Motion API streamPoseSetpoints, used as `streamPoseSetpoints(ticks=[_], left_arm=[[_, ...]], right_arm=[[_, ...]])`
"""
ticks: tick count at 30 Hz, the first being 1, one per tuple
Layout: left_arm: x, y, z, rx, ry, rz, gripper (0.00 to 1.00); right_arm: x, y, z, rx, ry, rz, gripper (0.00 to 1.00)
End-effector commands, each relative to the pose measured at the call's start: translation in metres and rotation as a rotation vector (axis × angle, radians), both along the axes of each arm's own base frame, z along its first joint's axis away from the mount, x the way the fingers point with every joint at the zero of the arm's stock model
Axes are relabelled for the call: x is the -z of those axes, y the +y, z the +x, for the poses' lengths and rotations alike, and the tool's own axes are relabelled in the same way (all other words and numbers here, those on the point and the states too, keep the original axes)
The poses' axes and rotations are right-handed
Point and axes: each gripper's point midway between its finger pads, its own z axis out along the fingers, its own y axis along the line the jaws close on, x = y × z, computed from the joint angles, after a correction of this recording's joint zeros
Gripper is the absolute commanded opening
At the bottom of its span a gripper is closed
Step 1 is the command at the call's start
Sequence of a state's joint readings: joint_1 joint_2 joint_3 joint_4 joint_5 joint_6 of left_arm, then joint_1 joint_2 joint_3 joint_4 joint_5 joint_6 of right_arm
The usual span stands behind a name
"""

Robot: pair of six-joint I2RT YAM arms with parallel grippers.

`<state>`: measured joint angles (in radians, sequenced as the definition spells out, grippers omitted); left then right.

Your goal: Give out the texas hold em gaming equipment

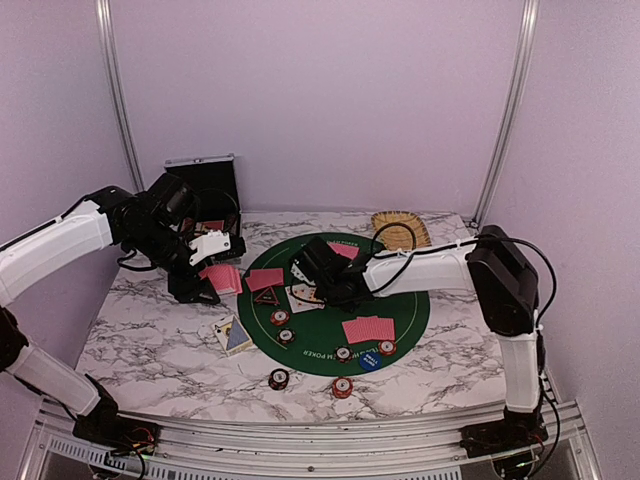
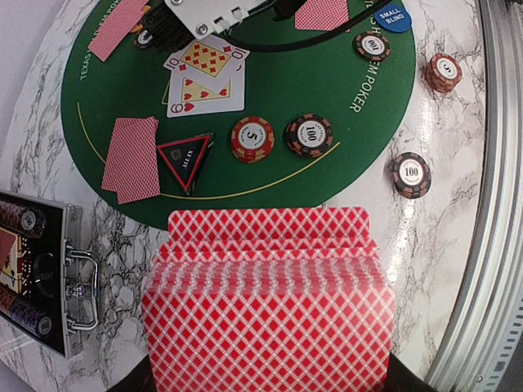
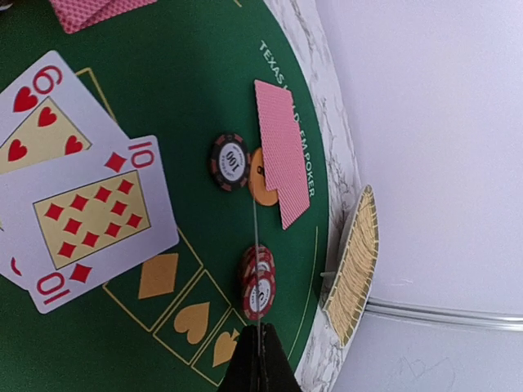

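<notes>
My left gripper (image 1: 208, 286) is gripping a fanned deck of red-backed cards (image 2: 265, 310), held above the marble at the green mat's left edge. My right gripper (image 3: 260, 369) is shut on a single card (image 3: 256, 245) seen edge-on, over the mat (image 1: 400, 300) near a stack of red chips (image 3: 258, 282). A ten of diamonds (image 3: 90, 220) and a six of hearts (image 3: 37, 122) lie face up. A black triangular marker (image 2: 186, 159) lies beside chips (image 2: 252, 139). Red-backed pairs (image 1: 368, 328) lie on the mat. An orange disc (image 3: 261, 189) sits under one pair. The blue disc (image 1: 370, 360) is at the front.
The silver case (image 1: 205, 190) stands open at the back left. The tan woven tray (image 1: 400, 230) sits at the back right. Two chips (image 1: 278, 379) lie on the marble in front of the mat. A flat tan-and-blue item (image 1: 233, 336) lies left of the mat.
</notes>
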<state>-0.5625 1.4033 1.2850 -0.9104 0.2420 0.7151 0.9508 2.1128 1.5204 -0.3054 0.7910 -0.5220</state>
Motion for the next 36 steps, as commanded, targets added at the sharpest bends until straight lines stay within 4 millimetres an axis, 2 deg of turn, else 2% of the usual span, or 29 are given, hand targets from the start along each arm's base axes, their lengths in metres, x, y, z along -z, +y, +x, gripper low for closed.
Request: streamPoseSetpoints(ticks=[1, 9, 20, 36], left_arm=[[-0.005, 0.003, -0.004, -0.001, -0.003, -0.014, 0.00], [-0.003, 0.003, -0.003, -0.002, 0.001, -0.010, 0.00], [-0.002, 0.002, -0.002, -0.006, 0.011, -0.013, 0.00], [-0.003, 0.003, -0.002, -0.016, 0.007, -0.013, 0.00]], right_arm=[[0.014, 0.024, -0.007, -0.112, 0.029, -0.017, 0.00], [0.043, 0.036, -0.028, -0.186, 0.127, -0.033, 0.00], [0.068, 0.023, -0.051, -0.203, 0.214, -0.088, 0.00], [0.073, 0.004, -0.042, -0.161, 0.225, -0.087, 0.00]])
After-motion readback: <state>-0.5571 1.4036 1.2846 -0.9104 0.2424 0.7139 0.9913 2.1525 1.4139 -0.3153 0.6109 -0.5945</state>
